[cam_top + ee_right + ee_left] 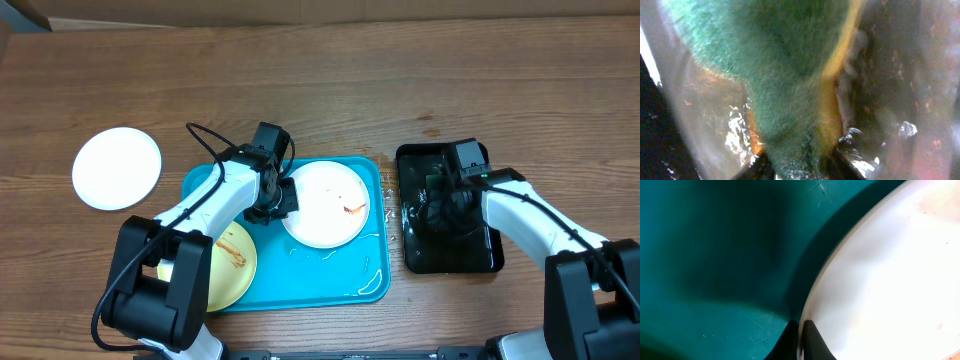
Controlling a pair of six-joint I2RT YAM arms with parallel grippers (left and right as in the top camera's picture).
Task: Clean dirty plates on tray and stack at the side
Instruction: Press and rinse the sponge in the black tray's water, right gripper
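Note:
The turquoise tray [310, 285] holds a white plate [325, 205] with a brown-red smear and a pale yellow-green plate [228, 268], also smeared and partly hidden by my left arm. A third white plate [117, 168], unsmeared, lies on the table to the left. My left gripper [278, 200] is shut on the left rim of the smeared white plate. In the left wrist view the fingers [801, 332] pinch the plate's [890, 280] edge over the tray [715, 255]. My right gripper [445, 195] is shut on a green and yellow sponge [790, 75] with its fingertips [802, 167] low in the black tray.
A glossy black tray [470, 255] with water in it stands right of the turquoise tray; wet glints show in the right wrist view [900, 130]. Droplets lie on the turquoise tray's right part. Cables run from both arms.

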